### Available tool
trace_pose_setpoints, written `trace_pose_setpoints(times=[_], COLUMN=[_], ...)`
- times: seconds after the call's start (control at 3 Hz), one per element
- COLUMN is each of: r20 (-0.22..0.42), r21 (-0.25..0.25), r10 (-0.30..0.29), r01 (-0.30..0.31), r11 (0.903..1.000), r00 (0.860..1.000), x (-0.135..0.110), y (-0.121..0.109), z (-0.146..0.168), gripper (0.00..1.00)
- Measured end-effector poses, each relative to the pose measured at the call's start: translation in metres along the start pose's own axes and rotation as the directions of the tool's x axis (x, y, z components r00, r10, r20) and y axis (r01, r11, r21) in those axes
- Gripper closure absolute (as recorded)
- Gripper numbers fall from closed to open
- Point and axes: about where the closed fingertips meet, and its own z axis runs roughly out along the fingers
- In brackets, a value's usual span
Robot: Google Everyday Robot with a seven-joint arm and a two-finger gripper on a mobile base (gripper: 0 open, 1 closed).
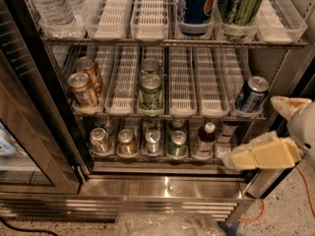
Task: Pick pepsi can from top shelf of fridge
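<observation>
The pepsi can (196, 4), dark blue with white lettering, stands upright in a clear bin on the top shelf (147, 42) of the fridge (167, 186), right of centre. Its lid is cut off by the top edge of the view. A green-patterned can (239, 4) stands right beside it. My gripper (252, 132) is low at the right, outside the fridge, level with the two lower racks and well below the pepsi can. Its cream fingers (263, 155) are spread apart and hold nothing.
Water bottles (49, 4) stand at the top shelf's left. The middle rack holds bronze cans (83, 85), green cans (150, 90) and a blue wavy-marked can (252, 94) near my gripper. The glass door (29, 141) stands open at left. A plastic bag (167, 225) and an orange cable (305, 191) lie on the floor.
</observation>
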Motion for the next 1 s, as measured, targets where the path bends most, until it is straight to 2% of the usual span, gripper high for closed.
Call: trace_pose_setpoints(times=[0.33,0.67,1.0], r20=[0.159,0.345,0.407], r21=[0.079,0.162,0.162], r10=[0.172,0.246,0.279], r01=[-0.186,-0.315,-0.370], r11=[0.9793,0.9351,0.9149], r00=[0.972,0.906,0.870], x=[-0.007,-0.030,-0.045], y=[-0.026,-0.054,-0.058], z=[-0.004,-0.016,-0.023], gripper=[0.00,0.00,0.00])
